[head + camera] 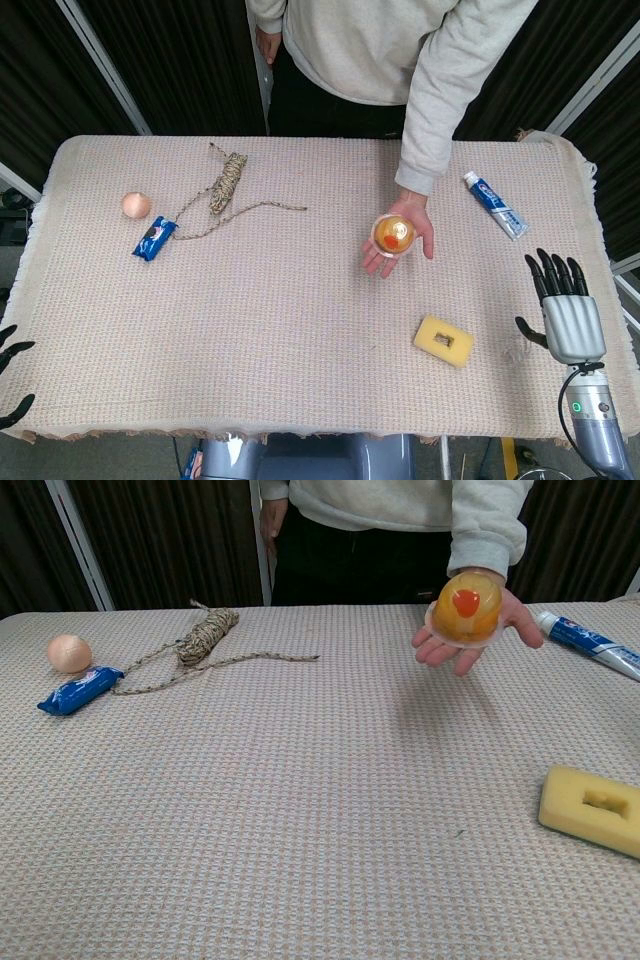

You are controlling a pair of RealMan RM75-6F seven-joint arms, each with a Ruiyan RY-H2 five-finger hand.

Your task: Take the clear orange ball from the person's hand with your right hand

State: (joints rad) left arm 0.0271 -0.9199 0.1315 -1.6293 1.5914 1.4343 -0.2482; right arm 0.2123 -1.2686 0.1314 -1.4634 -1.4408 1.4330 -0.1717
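Resting: clear orange ball on person's palm | right hand well apart, fingers spread, empty

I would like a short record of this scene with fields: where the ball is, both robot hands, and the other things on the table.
ball: clear orange ball resting on the person's hand, palm up, above the table
right hand: open, fingers apart, near the table's right edge, apart from the ball
left hand: only dark fingers show at the left edge; state unclear
other things: sponge, toothpaste, rope, blue packet, egg
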